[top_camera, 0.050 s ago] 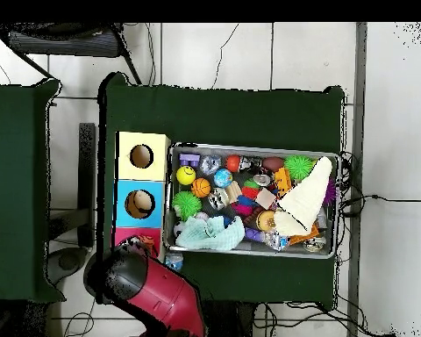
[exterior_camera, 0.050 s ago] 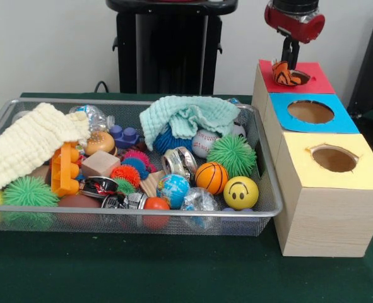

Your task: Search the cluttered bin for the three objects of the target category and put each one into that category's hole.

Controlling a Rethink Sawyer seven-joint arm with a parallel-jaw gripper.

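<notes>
A green-covered table (exterior_camera, 0.050 s ago: 142, 271) carries a shallow silver wire-mesh bin (exterior_camera, 0.050 s ago: 173, 213) crowded with small toys. Along the bin's near edge lie a yellow smiley-face ball (exterior_camera, 0.050 s ago: 240, 192), an orange basketball-patterned ball (exterior_camera, 0.050 s ago: 211, 177) and a small blue-and-green globe ball (exterior_camera, 0.050 s ago: 173, 189). Behind these, toward the bin's middle, sits a green spiky rubber ball (exterior_camera, 0.050 s ago: 231, 155); a cream knitted cloth (exterior_camera, 0.050 s ago: 28, 146) drapes over the bin's left end, and a pale mint cloth (exterior_camera, 0.050 s ago: 187, 117) covers toys at the bin's far side. Just right of the bin stands a row of three pale wooden boxes (exterior_camera, 0.050 s ago: 322, 218), each with a round hole: yellow-topped nearest, blue-topped (exterior_camera, 0.050 s ago: 311, 112) in the middle, red-topped (exterior_camera, 0.050 s ago: 293, 77) farthest. Above the red hole, the red and black arm's claw (exterior_camera, 0.050 s ago: 288, 68) pinches an orange, black-striped soft toy (exterior_camera, 0.050 s ago: 286, 76), which is partly down in that hole.
</notes>
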